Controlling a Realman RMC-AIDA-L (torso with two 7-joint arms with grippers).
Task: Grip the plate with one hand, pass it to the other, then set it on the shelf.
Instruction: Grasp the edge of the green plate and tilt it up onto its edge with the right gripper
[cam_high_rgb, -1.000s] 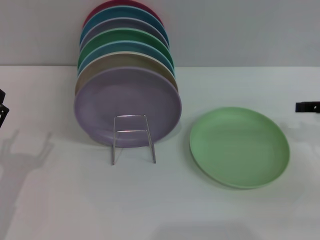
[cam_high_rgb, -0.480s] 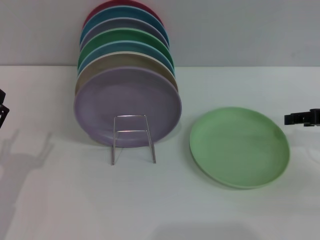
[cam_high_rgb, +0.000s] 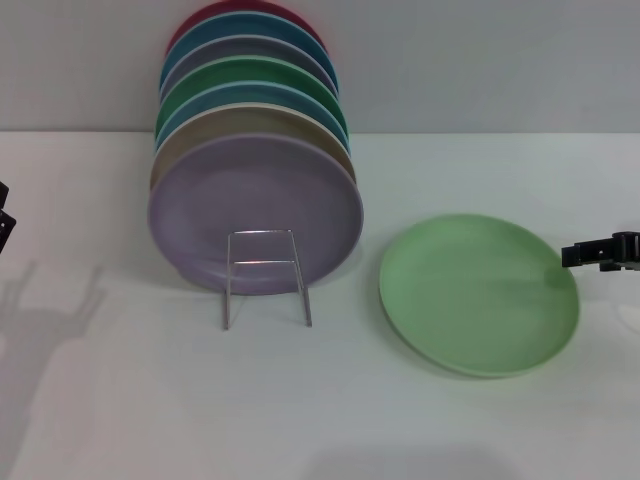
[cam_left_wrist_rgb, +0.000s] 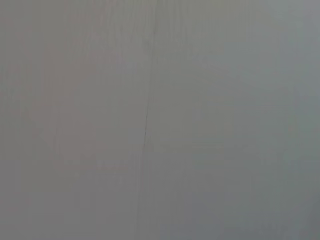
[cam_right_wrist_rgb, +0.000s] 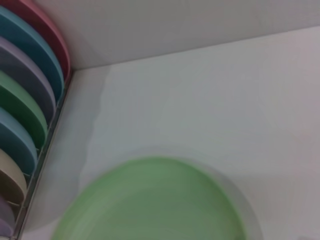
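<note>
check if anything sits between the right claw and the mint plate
Nothing visible does. The right claw is at the far-right edge of the light green plate, which lies flat on bare white table. The rack of plates stands off to the plate's other side.

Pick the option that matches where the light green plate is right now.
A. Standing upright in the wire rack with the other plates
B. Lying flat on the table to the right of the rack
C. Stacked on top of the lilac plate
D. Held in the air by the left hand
B: the light green plate lies flat on the white table, apart from the rack, with the right hand just at its far-right rim, not holding it.
</note>
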